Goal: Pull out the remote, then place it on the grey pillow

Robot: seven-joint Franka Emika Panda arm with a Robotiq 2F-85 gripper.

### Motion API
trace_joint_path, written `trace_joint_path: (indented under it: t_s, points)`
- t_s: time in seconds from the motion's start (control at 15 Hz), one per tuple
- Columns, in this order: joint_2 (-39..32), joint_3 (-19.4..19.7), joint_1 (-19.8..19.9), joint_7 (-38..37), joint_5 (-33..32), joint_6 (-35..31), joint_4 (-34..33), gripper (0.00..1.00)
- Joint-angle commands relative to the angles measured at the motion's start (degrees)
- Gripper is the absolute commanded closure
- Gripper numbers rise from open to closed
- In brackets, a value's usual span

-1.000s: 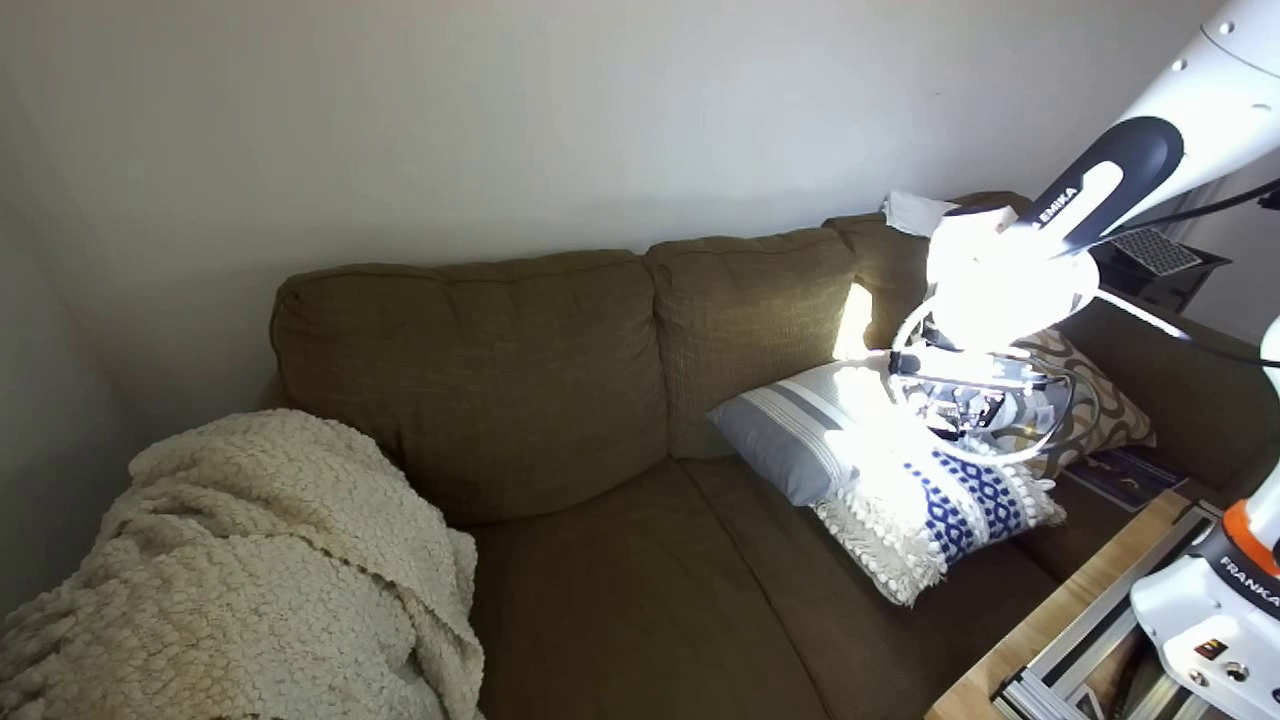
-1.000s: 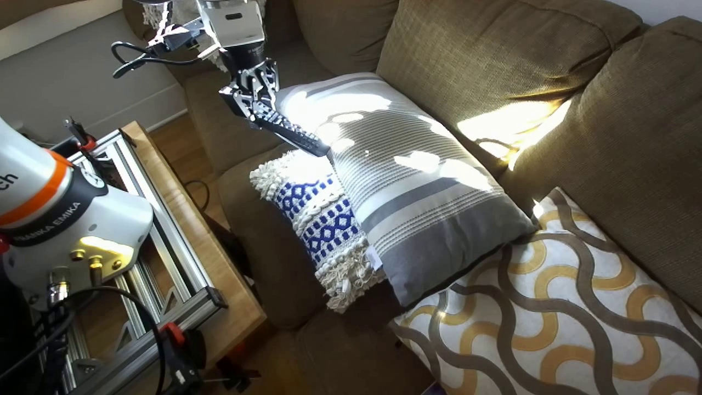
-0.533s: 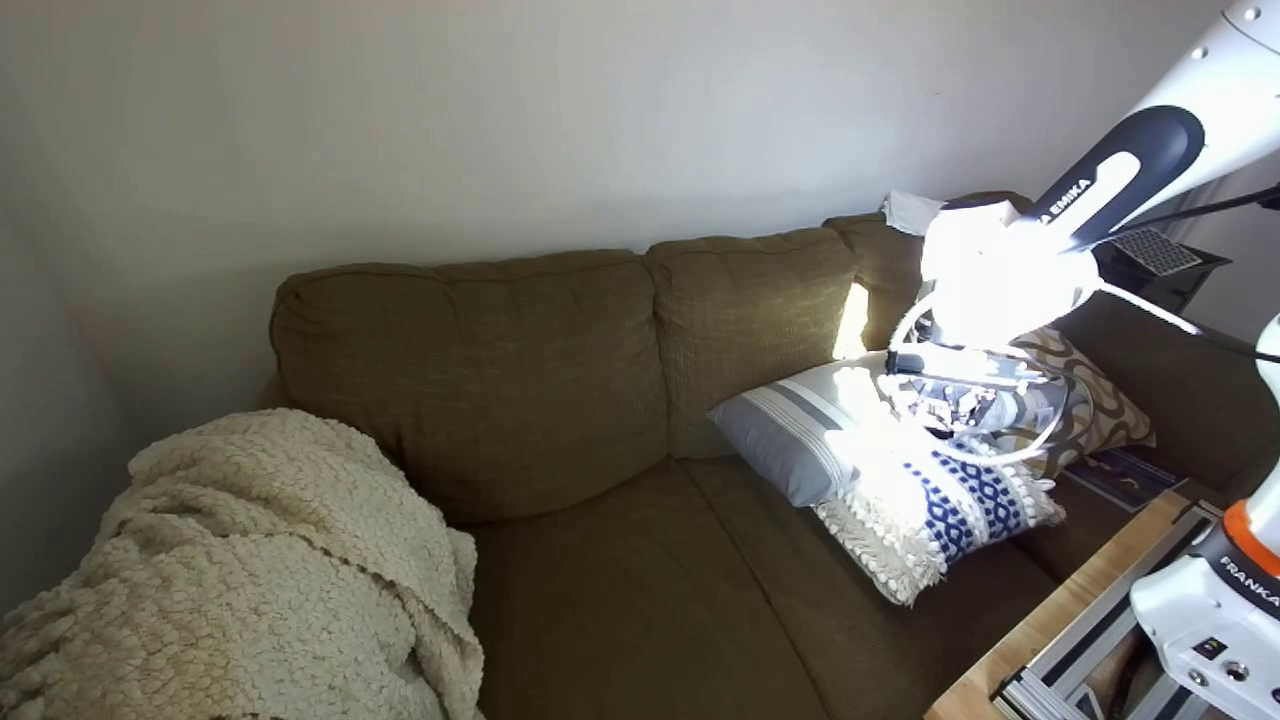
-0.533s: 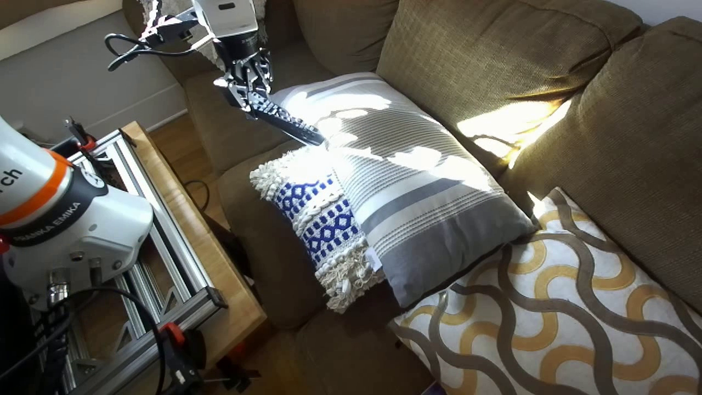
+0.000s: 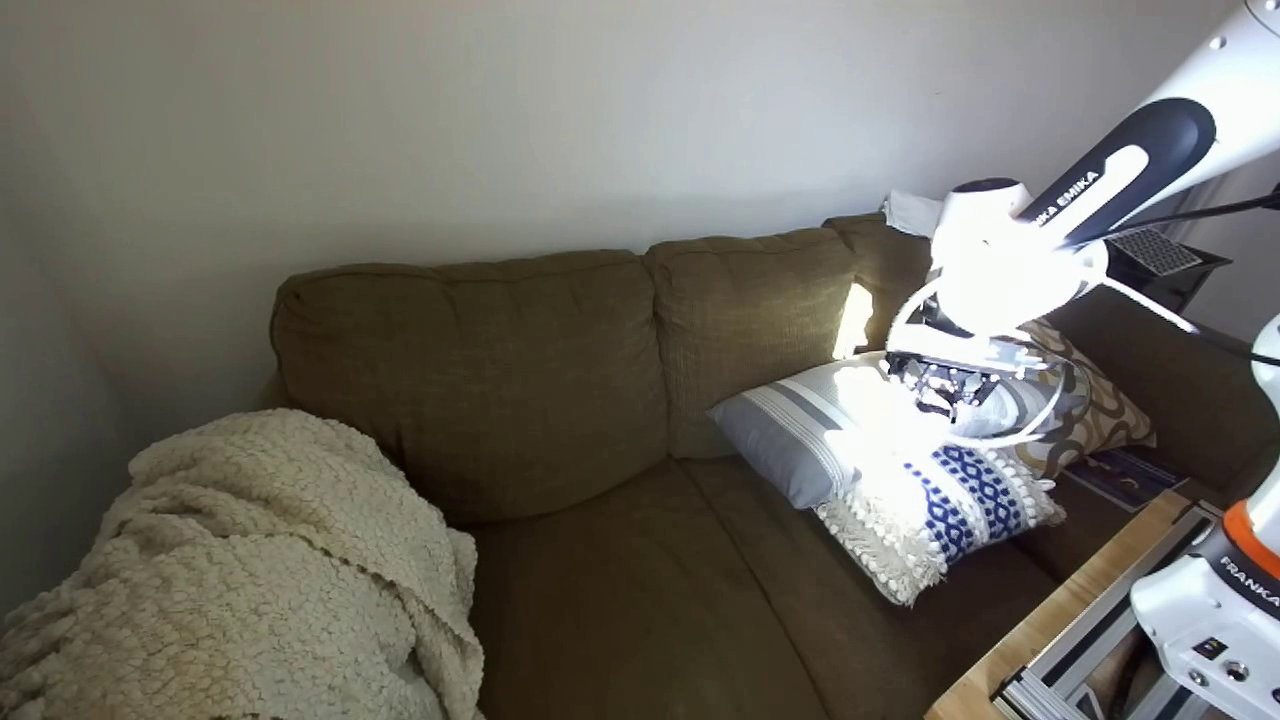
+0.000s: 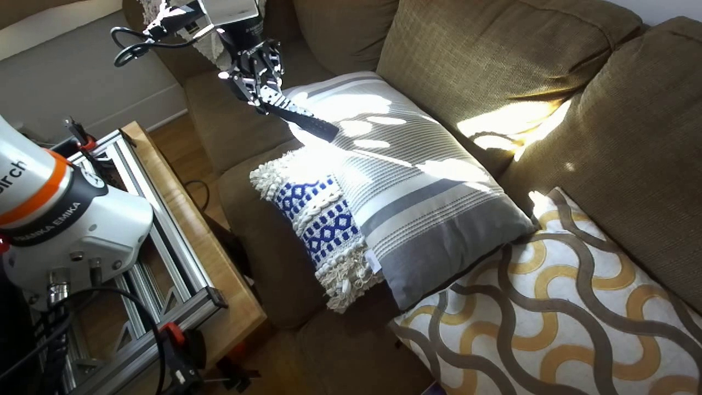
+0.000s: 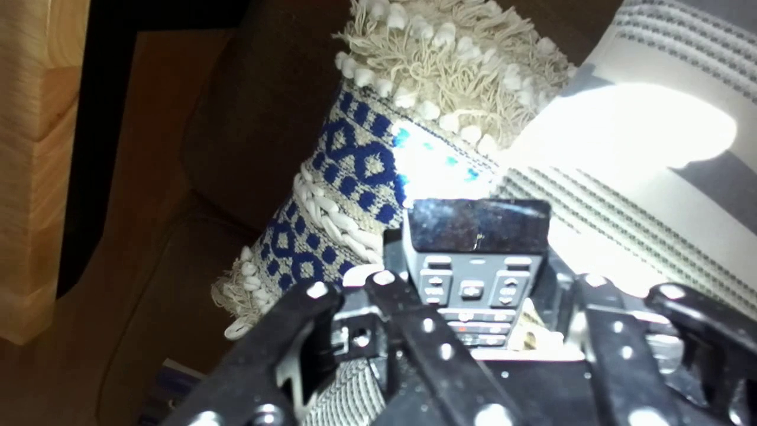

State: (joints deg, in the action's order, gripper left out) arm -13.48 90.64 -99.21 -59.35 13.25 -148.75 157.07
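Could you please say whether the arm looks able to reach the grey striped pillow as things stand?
Probably yes: the tool, gripping the remote, appears near the grey striped pillow, with nothing visible blocking the way.

In the wrist view the gripper (image 7: 475,269) hides the lower end of the remote (image 7: 473,283), whose smallest labels blur; the grey pillow (image 6: 414,198) partly hides the blue-patterned pillow (image 6: 323,224); in an exterior view, 2 edges crop the blanket (image 5: 270,570)
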Motion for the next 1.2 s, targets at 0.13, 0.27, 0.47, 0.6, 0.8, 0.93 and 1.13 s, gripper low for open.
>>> trace_joint_path:
  t_s: [0.13, 0.27, 0.47, 0.6, 0.8, 0.93, 1.13]
  points:
    - [-7.63, 10.66, -6.97, -0.05, 1.40, -0.82, 0.52, 0.74]
    - [-8.93, 12.66, -6.56, -0.37, 1.94, -1.90, 0.88, 0.74]
    - [-9.45, 12.81, -3.61, -0.97, 2.22, -3.99, 0.56, 0.74]
    - [-9.61, 10.55, 0.43, -1.41, 1.21, -7.61, 0.11, 0.74]
    - [-7.85, 6.83, 6.40, -0.56, 0.66, -16.12, 0.05, 0.74]
    - [-5.12, 3.84, 10.71, -0.50, 1.10, -19.69, 0.07, 0.74]
    - [-2.34, -1.17, 17.12, -1.34, 1.74, -20.33, 0.01, 0.74]
